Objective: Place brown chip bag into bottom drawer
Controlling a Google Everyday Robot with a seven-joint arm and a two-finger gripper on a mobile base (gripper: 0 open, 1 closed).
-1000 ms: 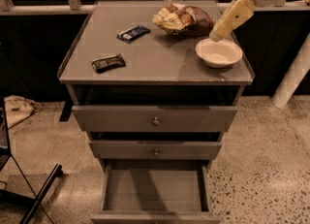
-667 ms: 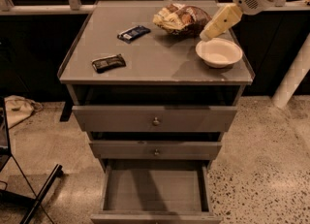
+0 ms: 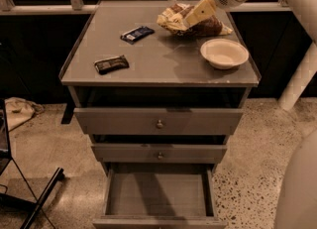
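Observation:
The brown chip bag [image 3: 205, 25], crinkled dark brown with a cream-yellow end, lies at the back right of the cabinet top. My gripper [image 3: 198, 13] reaches in from the upper right and sits right over the bag's middle, its cream-coloured fingers pointing down-left onto it. The bottom drawer [image 3: 157, 196] is pulled out wide at the foot of the cabinet, and its grey inside holds nothing.
A white bowl [image 3: 224, 52] stands just in front of the bag. Two small dark snack bars [image 3: 136, 33] [image 3: 111, 64] lie on the left half of the top. Two knobbed drawers [image 3: 159, 122] are shut. A white post [image 3: 297, 82] stands at right.
My gripper has moved left and slightly back, from above the bowl's far rim to over the middle of the chip bag.

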